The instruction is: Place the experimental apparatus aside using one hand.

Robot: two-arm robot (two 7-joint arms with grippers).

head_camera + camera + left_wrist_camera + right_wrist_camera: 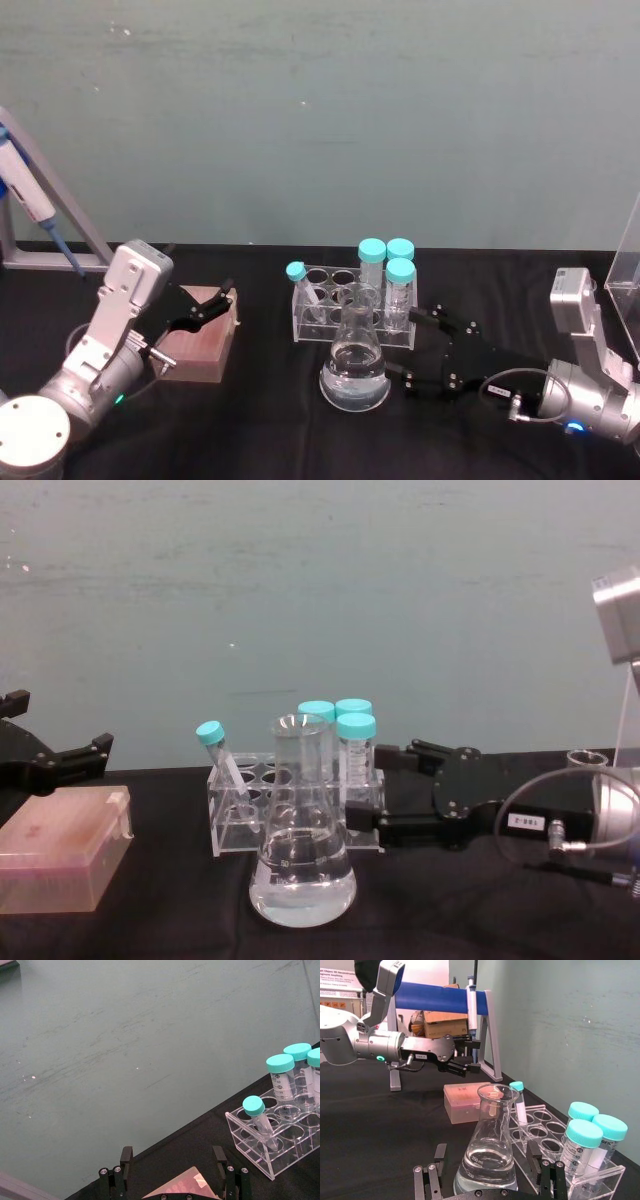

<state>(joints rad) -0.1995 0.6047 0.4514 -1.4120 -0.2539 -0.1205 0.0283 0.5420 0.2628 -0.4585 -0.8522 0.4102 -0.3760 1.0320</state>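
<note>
Flask (pixel 354 362): conical, part-filled with clear liquid, upright on the black worktop (pixel 260 420), near-centre. It stands just in front of the rack, so it is the first piece a pincer from the right meets.
Rack (pixel 330 310): clear acrylic, just behind the flask. Three teal-capped tubes (pixel 388 262) stand upright at its right end; one more tube (pixel 305 290) leans in a left hole.
Right pincer (pixel 415 350): over the worktop, just right of the flask, jaws apart. From its wrist camera the flask base (pixel 487 1167) sits between the two fingers (pixel 427 1180), but the spread looks set to straddle the neck or upper body rather than the wide base. No contact visible yet.
Left pincer (pixel 222 298): raised over the pink box (pixel 200 345) at left, jaws apart, holding nothing. Reads as parked, which fits a one-arm job.
Box: flat on the worktop, well left of the rack, out of the flask's way.
Step, as judged: approach to grasp the flask; nothing is set aside yet.
Risk, as judged: liquid may slosh if the flask tips; the rack stands close behind, so a far-side finger could nudge it.
</note>
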